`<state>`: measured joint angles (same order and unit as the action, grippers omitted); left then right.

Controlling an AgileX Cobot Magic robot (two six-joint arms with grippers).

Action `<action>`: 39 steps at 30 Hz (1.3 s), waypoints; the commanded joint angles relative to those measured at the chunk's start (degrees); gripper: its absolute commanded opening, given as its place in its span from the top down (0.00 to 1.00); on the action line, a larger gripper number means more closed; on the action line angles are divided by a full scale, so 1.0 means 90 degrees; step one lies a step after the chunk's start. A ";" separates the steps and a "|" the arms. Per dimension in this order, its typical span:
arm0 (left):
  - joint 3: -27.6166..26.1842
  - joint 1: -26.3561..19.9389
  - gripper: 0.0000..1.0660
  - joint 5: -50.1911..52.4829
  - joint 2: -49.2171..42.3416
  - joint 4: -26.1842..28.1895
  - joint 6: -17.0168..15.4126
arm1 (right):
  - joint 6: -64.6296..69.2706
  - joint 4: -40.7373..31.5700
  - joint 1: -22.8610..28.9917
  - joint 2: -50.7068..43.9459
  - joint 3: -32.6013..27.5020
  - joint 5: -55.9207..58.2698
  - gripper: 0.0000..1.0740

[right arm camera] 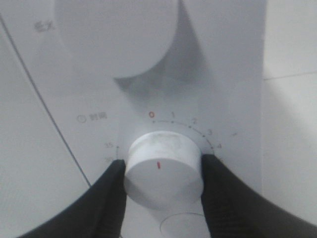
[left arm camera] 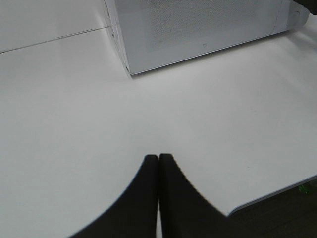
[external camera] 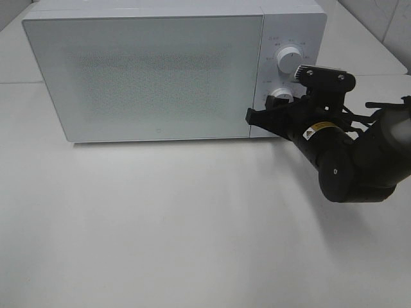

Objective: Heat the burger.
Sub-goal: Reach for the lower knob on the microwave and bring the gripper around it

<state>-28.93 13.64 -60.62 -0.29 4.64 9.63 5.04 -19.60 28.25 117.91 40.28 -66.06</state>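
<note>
Right pincer (right arm camera: 163, 166) clamps the microwave's (external camera: 148, 70) lower knob (right arm camera: 163, 176), pointer at zero; the grip may slip while turning. Left pincer (left arm camera: 158, 163) sits together.

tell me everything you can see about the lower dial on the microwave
The lower dial is a round white knob, smooth and plastic-looking. It stands out from the microwave control panel right of the door, under a larger white knob. A short red line on its face points at the red 0 of a printed scale. The right hand has a black finger pressed against each side.
</note>
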 commanded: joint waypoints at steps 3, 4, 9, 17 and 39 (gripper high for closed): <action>0.0013 -0.0019 1.00 0.0095 -0.0127 -0.0013 -0.0019 | 0.2056 -0.0229 -0.0032 -0.0159 0.0159 -0.1522 1.00; 0.0013 -0.0019 1.00 0.0095 -0.0127 -0.0013 -0.0019 | 0.2546 -0.0261 -0.0032 -0.0159 0.0159 -0.1522 1.00; 0.0013 -0.0019 1.00 0.0095 -0.0127 -0.0013 -0.0019 | 0.5048 -0.0318 -0.0032 -0.0159 0.0159 -0.1522 1.00; 0.0013 -0.0019 1.00 0.0095 -0.0127 -0.0013 -0.0019 | 0.8302 -0.0344 -0.0032 -0.0159 0.0159 -0.1522 1.00; 0.0013 -0.0019 1.00 0.0095 -0.0127 -0.0013 -0.0019 | 0.8518 -0.0624 -0.0032 -0.0159 0.0115 -0.1522 0.41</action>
<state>-28.93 13.64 -60.62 -0.29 4.64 9.63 82.39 -24.24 28.88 117.57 39.94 -67.55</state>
